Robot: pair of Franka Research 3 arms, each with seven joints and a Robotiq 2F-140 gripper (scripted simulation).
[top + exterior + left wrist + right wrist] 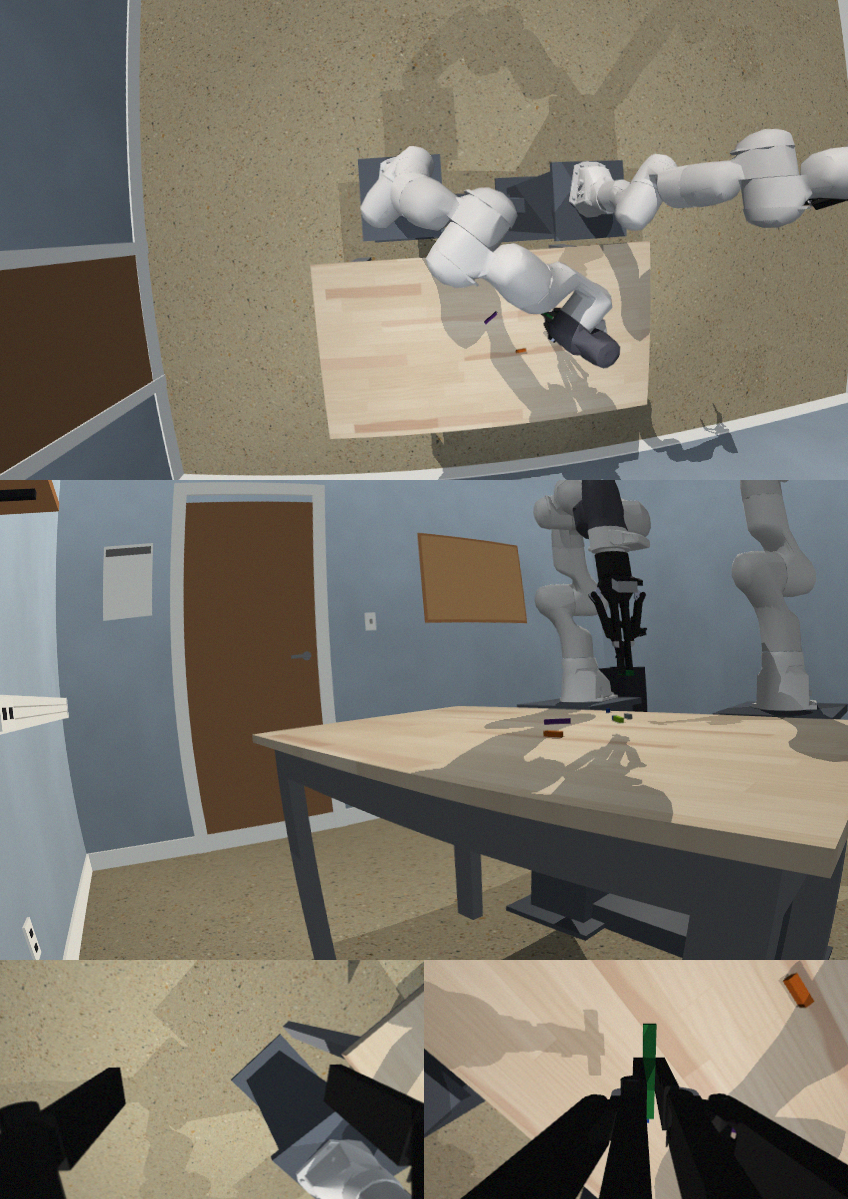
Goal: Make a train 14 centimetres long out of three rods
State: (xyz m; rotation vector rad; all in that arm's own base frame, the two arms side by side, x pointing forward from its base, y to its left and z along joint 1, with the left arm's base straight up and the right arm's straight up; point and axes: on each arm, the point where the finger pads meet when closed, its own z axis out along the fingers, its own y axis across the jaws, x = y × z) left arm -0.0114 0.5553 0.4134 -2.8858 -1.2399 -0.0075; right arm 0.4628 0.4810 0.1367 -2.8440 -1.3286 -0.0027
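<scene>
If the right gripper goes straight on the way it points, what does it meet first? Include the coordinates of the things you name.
Probably the table (386,380) (416,741) (373,1055) (548,990), touched first by the green rod (548,315) (629,672) (649,1040) it holds. The blue rod (608,710) (647,1120) peeks out beyond it; I can't tell whether it's in line.

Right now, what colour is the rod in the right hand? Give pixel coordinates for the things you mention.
Green (649,1041) (629,672) (548,315); the right wrist view shows it best.

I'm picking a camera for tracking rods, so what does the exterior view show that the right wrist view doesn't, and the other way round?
Only exterior: a lime rod and a grey rod on the table.
Only right wrist: the green rod's full run through the right gripper, both ends sticking out.
Both: that held green rod and the orange rod.
</scene>
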